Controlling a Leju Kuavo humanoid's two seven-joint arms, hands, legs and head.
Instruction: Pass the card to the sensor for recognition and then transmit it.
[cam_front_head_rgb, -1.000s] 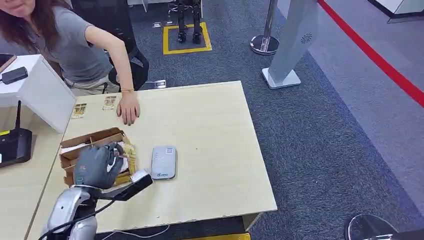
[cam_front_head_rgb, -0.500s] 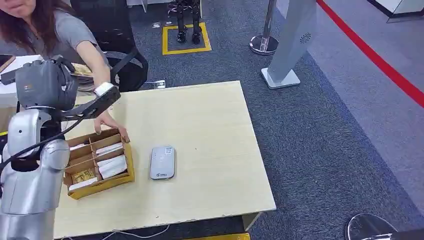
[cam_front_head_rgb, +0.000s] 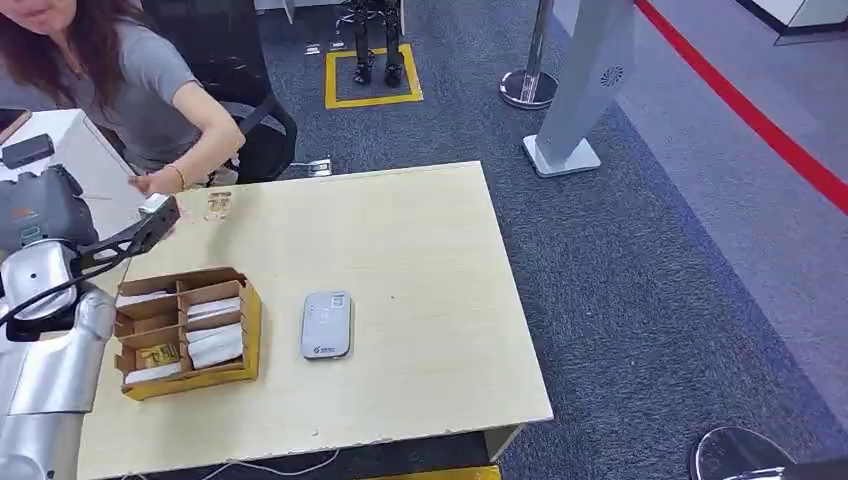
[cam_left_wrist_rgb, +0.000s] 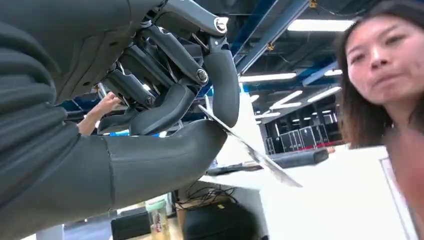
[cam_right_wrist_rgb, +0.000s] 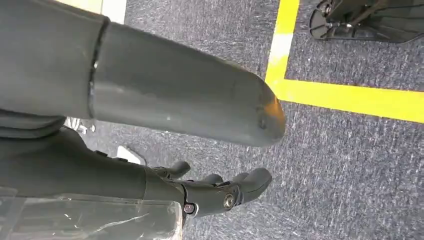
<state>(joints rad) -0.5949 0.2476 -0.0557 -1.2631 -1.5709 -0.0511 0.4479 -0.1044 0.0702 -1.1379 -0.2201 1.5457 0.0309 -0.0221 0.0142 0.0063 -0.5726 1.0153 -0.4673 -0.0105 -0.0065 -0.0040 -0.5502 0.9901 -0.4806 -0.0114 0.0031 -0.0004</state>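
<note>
My left hand (cam_front_head_rgb: 40, 210) is raised over the table's far left corner. It pinches a thin pale card (cam_left_wrist_rgb: 250, 150) edge-on between thumb (cam_left_wrist_rgb: 165, 150) and a finger (cam_left_wrist_rgb: 223, 80). The grey card sensor (cam_front_head_rgb: 326, 325) lies flat on the wooden table (cam_front_head_rgb: 420, 260), well to the right of that hand. A cardboard divider box (cam_front_head_rgb: 185, 335) holding several cards sits left of the sensor. My right hand (cam_right_wrist_rgb: 220, 192) hangs over the carpet with its fingers apart, holding nothing.
A person (cam_front_head_rgb: 130, 90) leans in at the far left corner, one hand (cam_front_head_rgb: 160, 180) close to my left hand. A loose card (cam_front_head_rgb: 218, 205) lies at the table's far edge. A white desk (cam_front_head_rgb: 85, 170) and a black device (cam_front_head_rgb: 30, 150) stand left.
My left hand rose out of the box with the card, swung up toward the person, then dropped lower to the left. The person's hand left the table and the box and drew back.
</note>
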